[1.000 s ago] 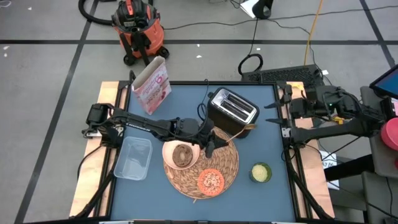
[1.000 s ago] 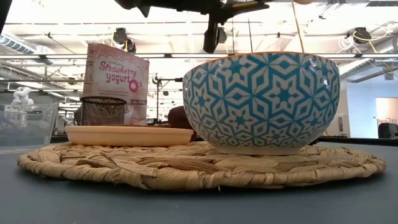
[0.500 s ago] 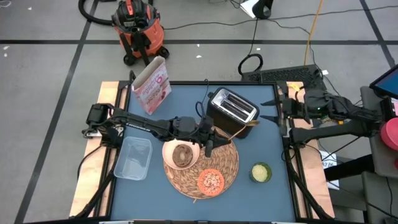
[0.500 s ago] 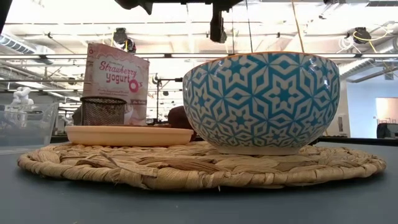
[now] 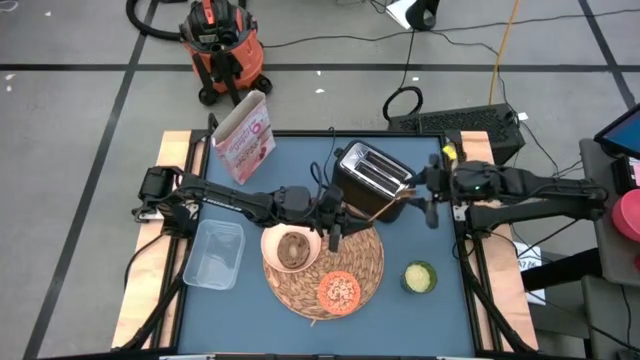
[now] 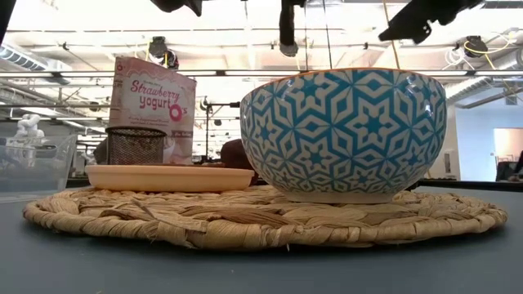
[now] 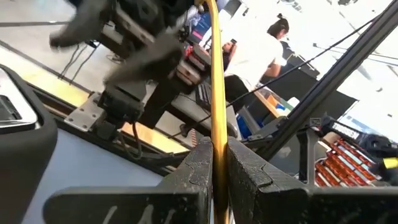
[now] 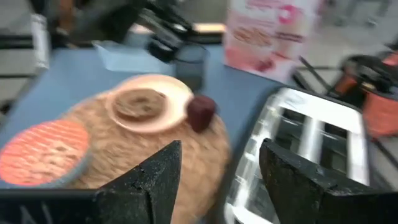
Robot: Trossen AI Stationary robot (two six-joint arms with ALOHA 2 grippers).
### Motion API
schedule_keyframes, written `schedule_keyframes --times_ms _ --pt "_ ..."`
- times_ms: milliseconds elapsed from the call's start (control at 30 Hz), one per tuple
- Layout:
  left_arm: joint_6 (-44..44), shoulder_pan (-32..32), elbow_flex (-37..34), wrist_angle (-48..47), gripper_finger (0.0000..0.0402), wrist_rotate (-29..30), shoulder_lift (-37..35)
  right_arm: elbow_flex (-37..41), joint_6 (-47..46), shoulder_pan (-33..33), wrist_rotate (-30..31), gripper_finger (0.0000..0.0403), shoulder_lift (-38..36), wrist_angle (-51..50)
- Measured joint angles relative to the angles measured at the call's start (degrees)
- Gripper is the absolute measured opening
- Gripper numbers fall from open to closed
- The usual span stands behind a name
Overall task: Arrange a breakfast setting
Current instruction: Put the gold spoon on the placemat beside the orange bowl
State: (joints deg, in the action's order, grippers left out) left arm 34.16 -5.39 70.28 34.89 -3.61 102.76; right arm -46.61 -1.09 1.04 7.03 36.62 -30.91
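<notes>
**Left end effector clamps the spoon handle above the placemat**

Nearest the front edge of the blue worktop (image 5: 300, 150), the small orange dish (image 5: 339, 291) sits on the round woven straw placemat (image 5: 368, 262), with a small green-yellow cup (image 5: 419, 276) just beside the mat on the right. A clear plastic tub (image 5: 214, 253) lies to the mat's left. The cream bowl (image 5: 291, 248) rests on the mat's left part; in the low view the orange dish's outer wall shows a blue-and-white star pattern. A small dark-red fruit (image 8: 200, 111) lies on the mat beside the bowl.

The left end effector (image 5: 334, 225) hangs over the mat next to the bowl, its fingers (image 7: 245, 180) clenched on the thin handle of the wooden spoon (image 5: 385, 207), which slants up toward the toaster (image 5: 373, 177). The right end effector (image 5: 428, 190) hovers just right of the toaster, its fingers (image 8: 298, 180) spread and grasping nothing.

A dark cup (image 8: 189, 65) stands behind the bowl. Farthest back, the pink-white cereal box (image 5: 245, 136) stands upright at the rear left corner.
</notes>
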Motion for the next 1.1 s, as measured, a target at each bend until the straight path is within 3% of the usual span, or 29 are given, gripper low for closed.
schedule_keyframes --times_ms 200,500,1000,1100 --pt "-1.77 0.0 0.0 -0.04 0.0028 1.33 0.0 8.84 0.13 -0.02 -9.73 0.0206 0.0 18.96" --pt "-3.93 0.0 0.0 2.63 0.0028 1.74 0.0 15.66 -0.23 -0.02 -10.23 0.0206 -0.02 38.21" --pt "-5.56 0.0 0.0 2.93 0.0028 2.16 0.0 16.68 -3.88 -0.02 -10.41 0.0206 -0.02 48.85" --pt "-5.56 0.0 0.0 2.69 0.0028 2.17 0.0 16.68 -5.5 0.0 -12.86 0.0206 0.0 50.52"
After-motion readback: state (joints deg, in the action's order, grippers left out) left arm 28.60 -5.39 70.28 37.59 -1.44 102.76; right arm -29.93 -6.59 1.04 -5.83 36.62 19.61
